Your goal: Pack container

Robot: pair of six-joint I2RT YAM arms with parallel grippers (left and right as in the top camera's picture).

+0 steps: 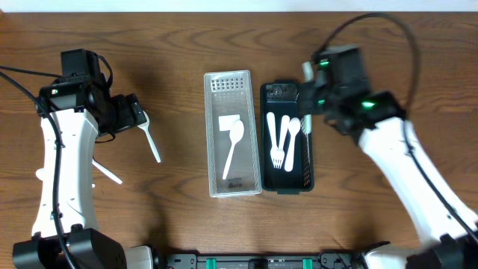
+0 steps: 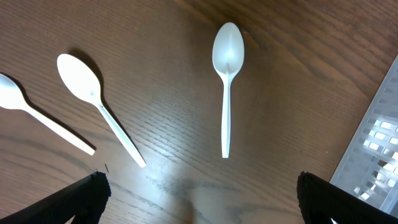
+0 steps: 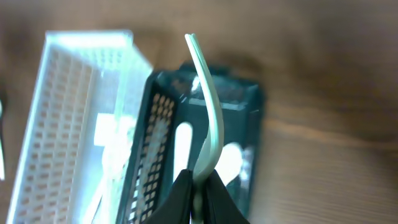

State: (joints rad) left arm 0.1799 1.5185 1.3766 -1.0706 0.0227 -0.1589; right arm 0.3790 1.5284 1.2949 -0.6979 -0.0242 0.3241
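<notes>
The right gripper (image 3: 199,190) is clenched on the middle of a thin pale mint plastic utensil (image 3: 214,124), held over the right side of the black basket (image 3: 249,112) at centre right of the overhead frame. Both ends stick out, but the utensil's type cannot be told. The left gripper (image 2: 199,202) is released, jaws spread wide, above the loose spoons (image 2: 227,81) on the table (image 2: 298,56) at the left of the overhead frame. By their look, these pieces are light, thin, slick and springy; the held one curves along its length. Grasp at mid-handle, across the narrow width, with moderate force. Count: one white basket (image 1: 213,134) containing a single spoon (image 1: 233,146); one black basket containing about three white pieces, too small to separate; three loose spoons.
</notes>
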